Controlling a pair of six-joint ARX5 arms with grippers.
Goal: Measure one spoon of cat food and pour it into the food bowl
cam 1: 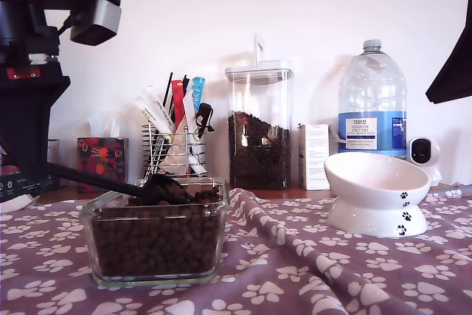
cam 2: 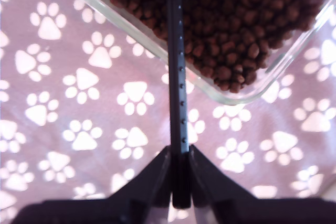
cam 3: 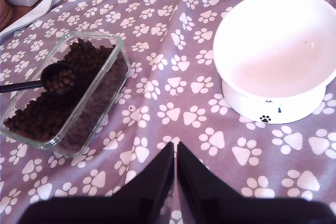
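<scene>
The black spoon (cam 1: 158, 188) has its cup resting in the cat food (cam 1: 155, 237), which is heaped in a square glass dish (cam 1: 90, 219) at the exterior view's lower left. Its cup (cam 3: 59, 80) holds kibble. My first gripper (cam 2: 180, 153) is shut on the end of the spoon's thin handle (cam 2: 176, 66), which runs over the dish rim toward the arm at the exterior view's left. The white food bowl (cam 1: 376, 178) with paw prints stands at the exterior view's right, with nothing in it (cam 3: 273, 51). My second gripper (cam 3: 176, 148) hovers shut over the cloth, holding nothing.
Along the back stand a tissue box (cam 1: 102, 164), a wire rack of sachets (cam 1: 177, 138), a tall clear kibble canister (cam 1: 258, 130), a white carton (cam 1: 313, 156), a water bottle (cam 1: 372, 101) and a small white camera (cam 1: 422, 151). The paw-print cloth (cam 1: 280, 230) lies rumpled between dish and bowl.
</scene>
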